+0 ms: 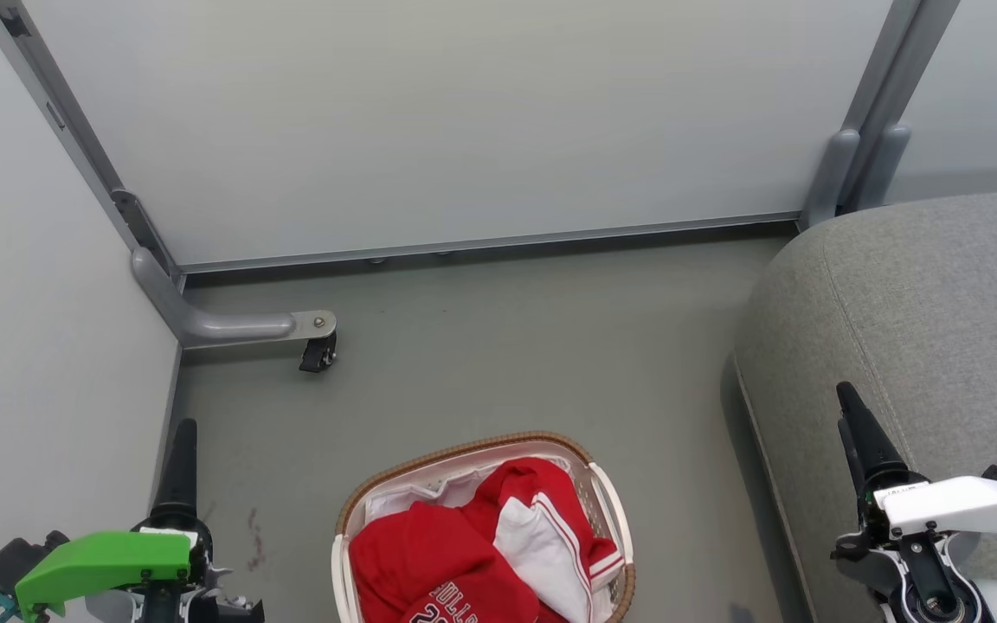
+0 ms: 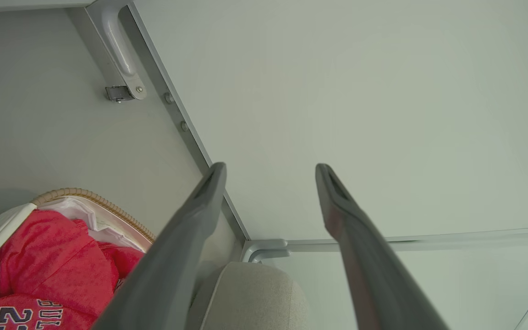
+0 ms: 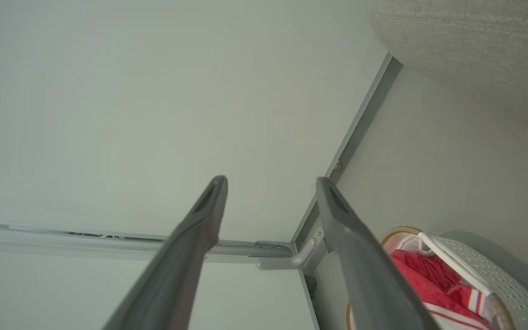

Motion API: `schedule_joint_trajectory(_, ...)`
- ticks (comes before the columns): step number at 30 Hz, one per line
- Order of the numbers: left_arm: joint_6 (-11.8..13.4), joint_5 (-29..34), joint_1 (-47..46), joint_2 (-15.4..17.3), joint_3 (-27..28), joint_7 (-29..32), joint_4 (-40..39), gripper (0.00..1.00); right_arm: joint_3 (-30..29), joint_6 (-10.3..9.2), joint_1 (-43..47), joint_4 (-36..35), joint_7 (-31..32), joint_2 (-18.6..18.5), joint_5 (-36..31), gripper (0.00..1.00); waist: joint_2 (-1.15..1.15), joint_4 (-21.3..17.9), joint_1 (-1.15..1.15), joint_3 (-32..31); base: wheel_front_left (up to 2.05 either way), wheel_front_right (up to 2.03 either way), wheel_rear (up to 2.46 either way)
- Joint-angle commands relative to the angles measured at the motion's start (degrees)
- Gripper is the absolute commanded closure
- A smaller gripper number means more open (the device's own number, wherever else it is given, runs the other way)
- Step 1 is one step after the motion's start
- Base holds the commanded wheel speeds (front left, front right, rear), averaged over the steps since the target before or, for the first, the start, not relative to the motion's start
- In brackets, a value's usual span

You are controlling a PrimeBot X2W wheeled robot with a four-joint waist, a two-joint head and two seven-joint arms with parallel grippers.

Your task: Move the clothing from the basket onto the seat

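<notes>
The basket [image 1: 609,491] stands on the floor at the bottom centre, white with a brown woven rim. It holds the clothing [image 1: 442,554], red with white panels, striped trim and white lettering. The grey seat [image 1: 923,311] fills the right side. My left gripper [image 1: 184,428] hovers left of the basket, and my right gripper [image 1: 845,391] is over the seat near its left edge. Both are open and hold nothing: the left wrist view shows the left gripper [image 2: 268,169] spread beside the basket [image 2: 94,201] and clothing [image 2: 48,261]. The right gripper [image 3: 271,181] is spread too, with the basket [image 3: 497,275] below right.
Pale partition walls close off the back and left. A grey metal foot with a black caster [image 1: 243,327] juts onto the grey floor [image 1: 507,346] at the left. Two more grey posts [image 1: 853,173] stand in the back right corner, by the seat.
</notes>
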Motion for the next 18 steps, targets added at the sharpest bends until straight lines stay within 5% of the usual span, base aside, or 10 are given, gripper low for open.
schedule_joint_trajectory(1, 0.0, 3.1, -1.7, 0.7, -0.2, -0.7, -1.0, 0.00, 0.1, 0.01, -2.0, -0.8, -0.7, -0.7, -2.9, 0.00, 0.00, 0.1, 0.00, 0.0, 0.00, 0.00, 0.00)
schedule_joint_trajectory(18, 1.2, 23.7, -2.1, 1.9, -3.7, -4.7, 0.9, 0.00, 4.4, 0.01, -3.2, 0.1, -4.7, -1.6, -23.4, 0.00, 0.00, 0.8, 0.00, 0.0, 0.00, 0.00, 0.00)
